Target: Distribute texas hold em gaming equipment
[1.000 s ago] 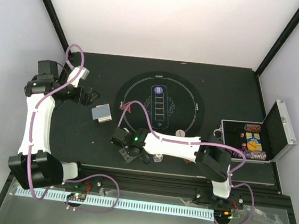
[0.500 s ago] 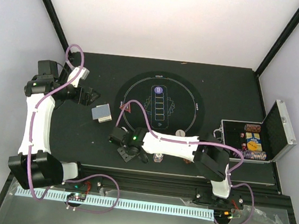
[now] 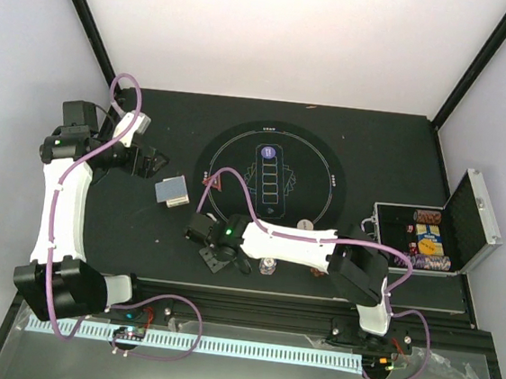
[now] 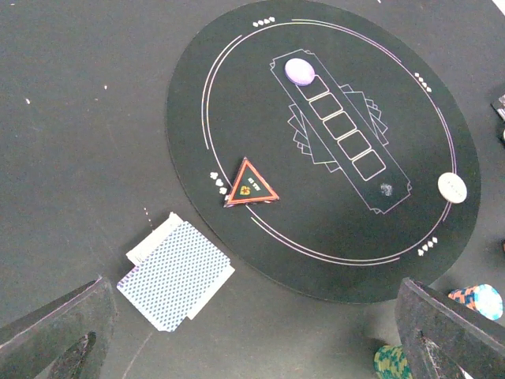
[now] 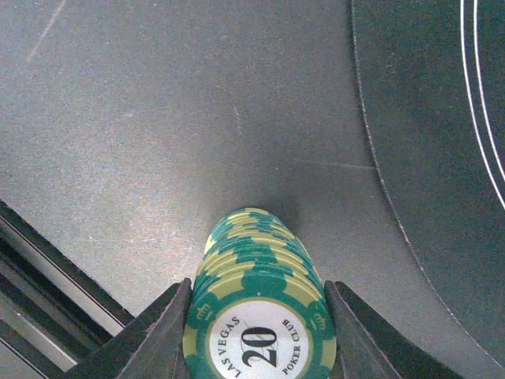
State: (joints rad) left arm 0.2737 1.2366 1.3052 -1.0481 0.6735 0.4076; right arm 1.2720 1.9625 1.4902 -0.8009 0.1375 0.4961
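Clamping green chip stack (image 5: 256, 304), right fingers (image 5: 158, 335), axis along fingers

Seen from above, the round mat (image 3: 238, 156) lies at the middle of the table (image 3: 384, 144); on it, a triangle marker (image 3: 212, 182) sits by the left rim, a disc (image 3: 267, 151) at the far end of the printed row of boxes, a second disc (image 3: 305, 224) by the near-right rim; the deck of cards (image 3: 172, 191) lies on the table just left of the mat, my left hand (image 3: 156, 163) just behind it and to its left; my right hand (image 3: 227, 264) is in front of the mat's near-left rim, a stack of chips (image 5: 256, 316) between its fingers; a loose chip pile (image 3: 268, 265) stands just right of that hand; the case (image 3: 478, 218) sits at the table's right edge, more chips (image 3: 431, 262) inside it.
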